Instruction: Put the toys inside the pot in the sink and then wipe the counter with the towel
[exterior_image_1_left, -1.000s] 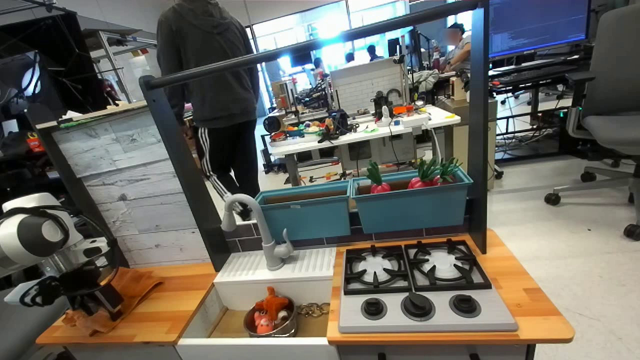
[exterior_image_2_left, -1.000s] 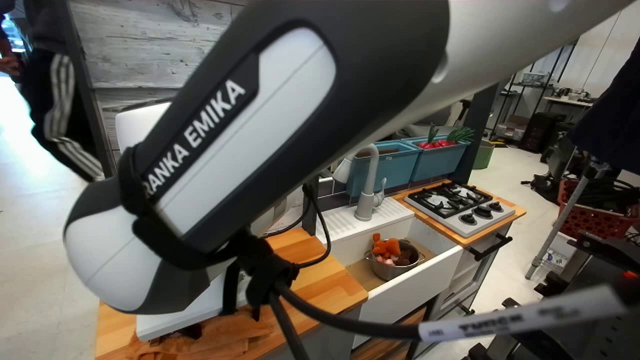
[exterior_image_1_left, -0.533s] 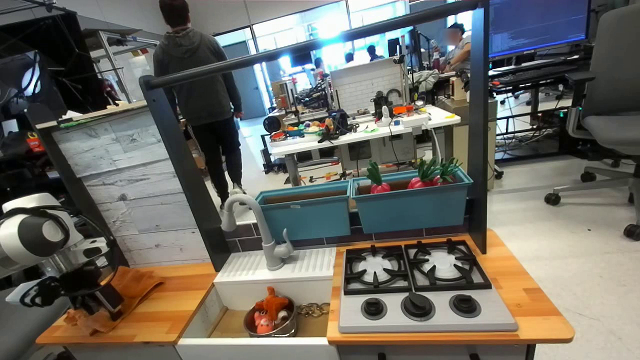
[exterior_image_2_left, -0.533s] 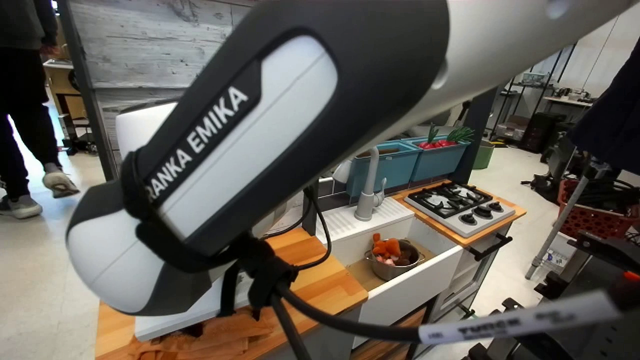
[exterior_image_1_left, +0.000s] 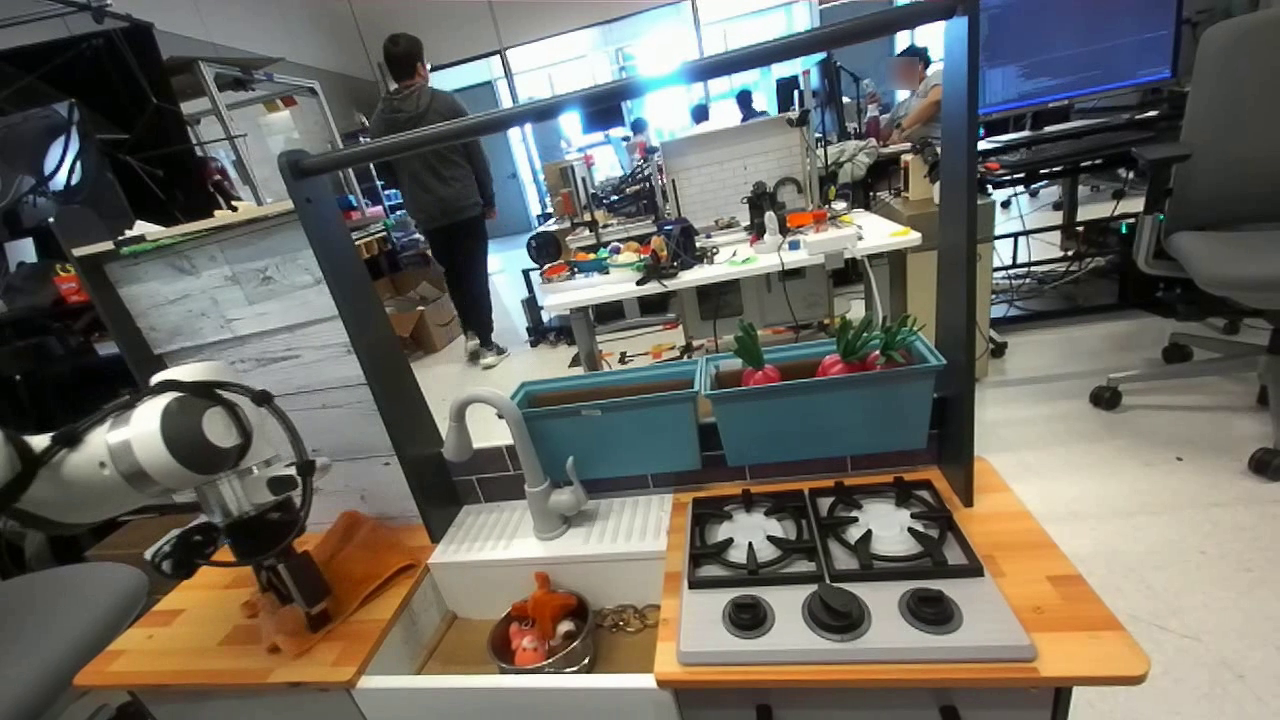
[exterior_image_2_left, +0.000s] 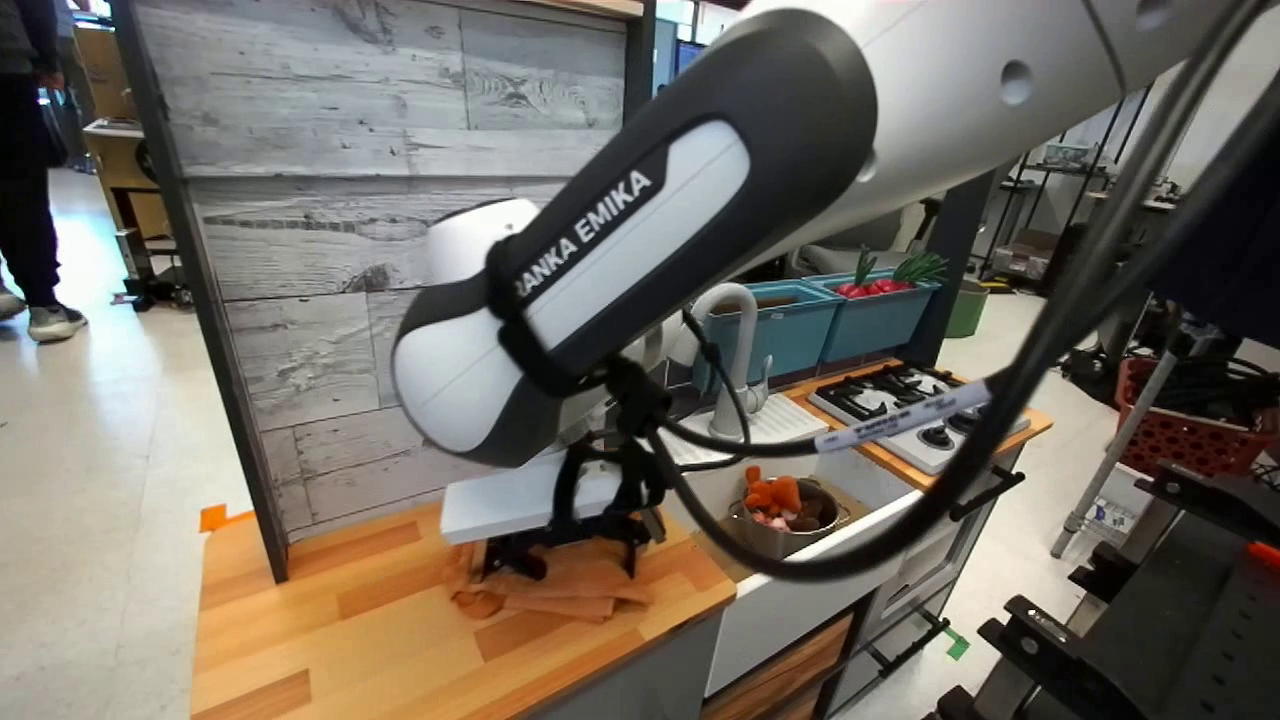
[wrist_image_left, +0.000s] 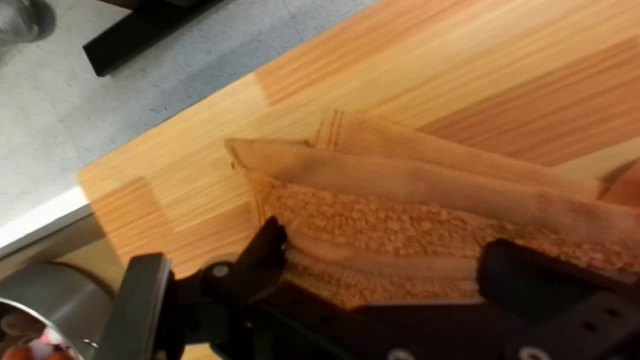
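The toys (exterior_image_1_left: 545, 608), orange and pinkish-red, lie inside the shiny steel pot (exterior_image_2_left: 780, 542). That pot stands in the white sink (exterior_image_1_left: 510, 695), and part of it also shows at lower left in the wrist view. On the wooden counter (exterior_image_2_left: 330, 620) left of the sink lies the orange towel (exterior_image_1_left: 372, 560), folded and rumpled. My gripper (wrist_image_left: 385, 239) is down on the towel with its fingers spread wide. Cloth runs flat beneath and between the fingertips, not pinched by them. The arm hides part of the towel in both exterior views.
A grey faucet (exterior_image_1_left: 545, 510) rises behind the sink, and a chain (exterior_image_1_left: 625, 619) lies in the basin. Blue planters (exterior_image_1_left: 820, 410) stand behind the stovetop (exterior_image_1_left: 850, 640). A grey wood panel (exterior_image_2_left: 330, 250) borders the counter's back. A chair (exterior_image_1_left: 70, 610) is close at the left.
My gripper has slid along the counter toward the sink, and the towel has shifted with it. The jaws stayed wide. Toys and pot have not moved. A person in the background walked farther off.
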